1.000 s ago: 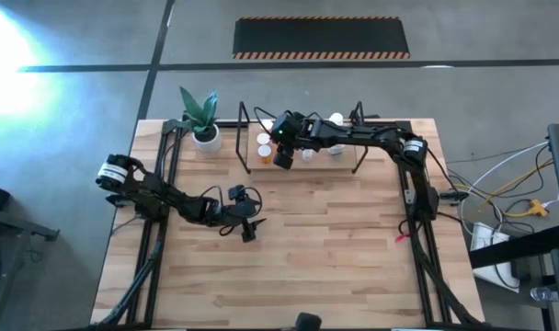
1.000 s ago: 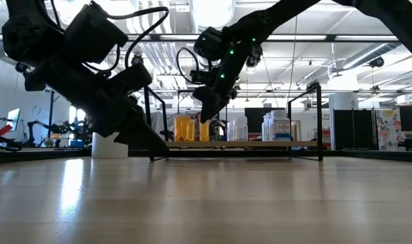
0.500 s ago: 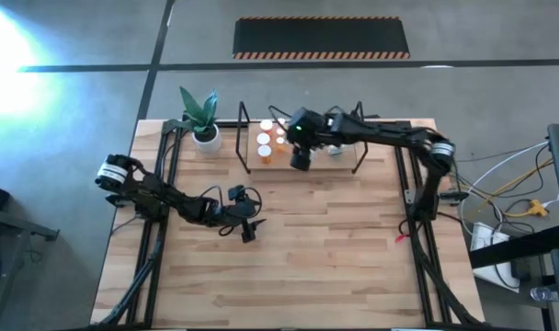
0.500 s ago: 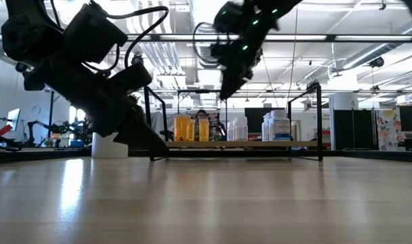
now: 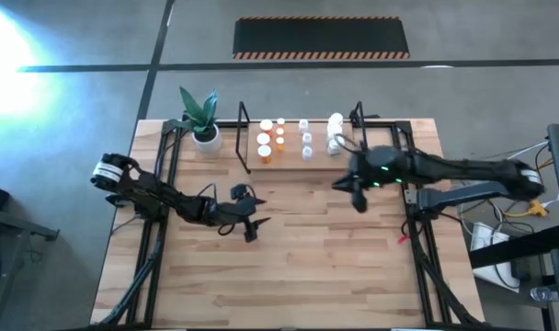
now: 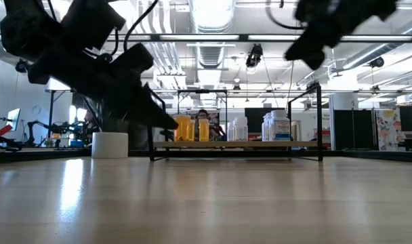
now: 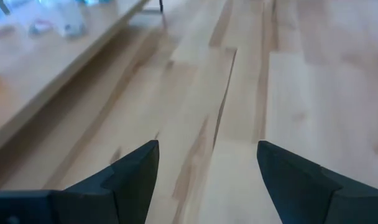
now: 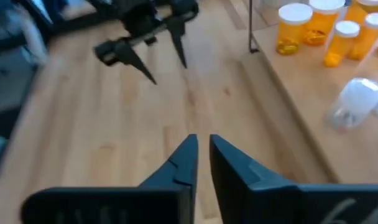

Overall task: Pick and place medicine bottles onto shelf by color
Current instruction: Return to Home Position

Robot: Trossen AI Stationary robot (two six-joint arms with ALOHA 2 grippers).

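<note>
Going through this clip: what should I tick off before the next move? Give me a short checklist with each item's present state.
1. Right gripper carries nothing: ok; its fingers are nearly together with nothing between them.
2. Right gripper off the shelf: ok; it hangs over the table in front of the shelf's right end.
3. Sorted by colour: ok; orange bottles at the shelf's left end, clear bottles in the middle, white bottles at the right.
4. Bottles upright: ok, judged from the low view.
5. Left gripper open, empty and apart from the shelf: ok.
</note>
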